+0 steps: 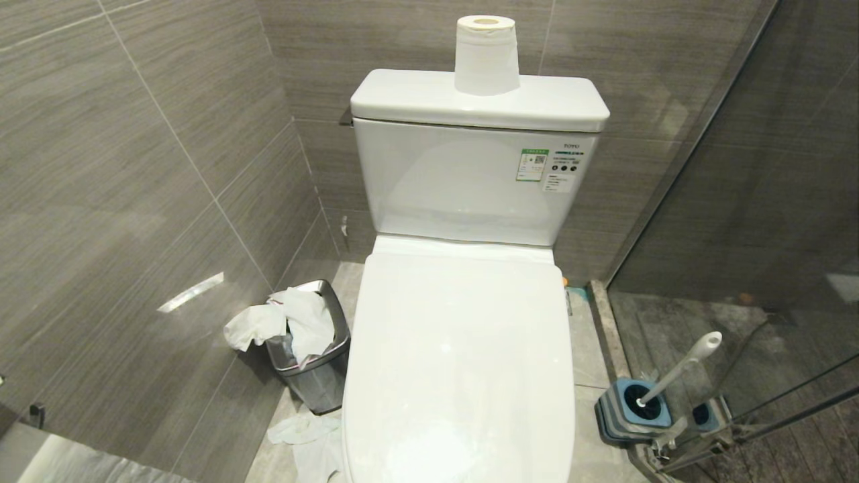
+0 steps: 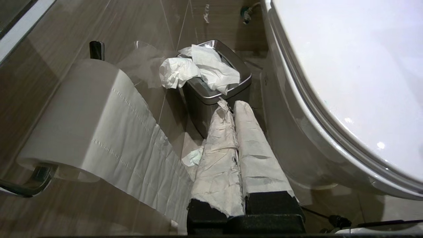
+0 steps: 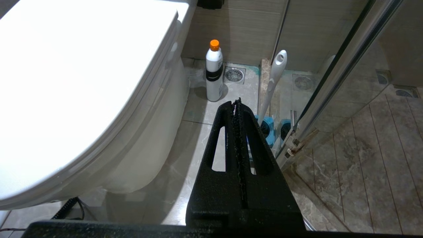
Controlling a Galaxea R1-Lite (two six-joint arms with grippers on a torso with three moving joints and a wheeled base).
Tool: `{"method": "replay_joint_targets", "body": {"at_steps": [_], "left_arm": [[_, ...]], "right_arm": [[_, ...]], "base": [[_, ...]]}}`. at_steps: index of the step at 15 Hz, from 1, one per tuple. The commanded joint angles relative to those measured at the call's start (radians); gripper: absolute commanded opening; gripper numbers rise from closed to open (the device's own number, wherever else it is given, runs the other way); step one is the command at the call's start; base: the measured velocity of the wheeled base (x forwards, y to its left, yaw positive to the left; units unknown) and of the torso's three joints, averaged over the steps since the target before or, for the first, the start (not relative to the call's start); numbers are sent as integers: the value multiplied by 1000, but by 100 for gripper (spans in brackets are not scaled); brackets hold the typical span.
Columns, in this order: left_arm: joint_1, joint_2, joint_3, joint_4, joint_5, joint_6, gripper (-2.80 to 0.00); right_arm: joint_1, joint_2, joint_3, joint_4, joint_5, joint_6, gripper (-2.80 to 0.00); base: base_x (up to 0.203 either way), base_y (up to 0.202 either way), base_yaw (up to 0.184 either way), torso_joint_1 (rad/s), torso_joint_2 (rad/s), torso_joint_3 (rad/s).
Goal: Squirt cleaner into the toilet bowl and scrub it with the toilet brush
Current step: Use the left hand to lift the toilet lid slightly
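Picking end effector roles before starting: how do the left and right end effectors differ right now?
Left end effector has fingers wrapped in white paper; right end effector is bare black. Left sits beside the steel bin; right sits near the toilet brush and the orange-capped bottle. Both are shut, holding nothing.

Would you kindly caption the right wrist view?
Shut right gripper above floor; toilet brush in holder, orange-capped bottle beside closed toilet.

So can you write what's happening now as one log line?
stage: not started | toilet lid: down | brush: in holder | bottle: on floor | left gripper: shut, empty | right gripper: shut, empty
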Motion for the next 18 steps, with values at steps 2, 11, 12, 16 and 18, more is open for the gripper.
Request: {"method": "replay_joint_targets", "body": {"at_steps": [2,11,12,16,18], "left_arm": [[0,0,2,-2,-1,9,-280],[0,14,-148,48,-56,184,-280],[0,43,-188,82,-56,188,-280],[-1,231,-338,109,-57,192,-280],[-2,328,-434,109,-58,193,-280]], "right_arm": [[0,1,0,-1,2,-1,-280],[0,1,0,-1,1,0,-280],[0,1,0,-1,2,0,-280],[0,1,0,1,0,0,-280],[0,1,0,-1,0,0,-280]], "base": [[0,0,0,0,0,0],[0,0,0,0,0,0],[0,0,0,0,0,0],[0,0,0,0,0,0],[0,0,0,0,0,0]]}}
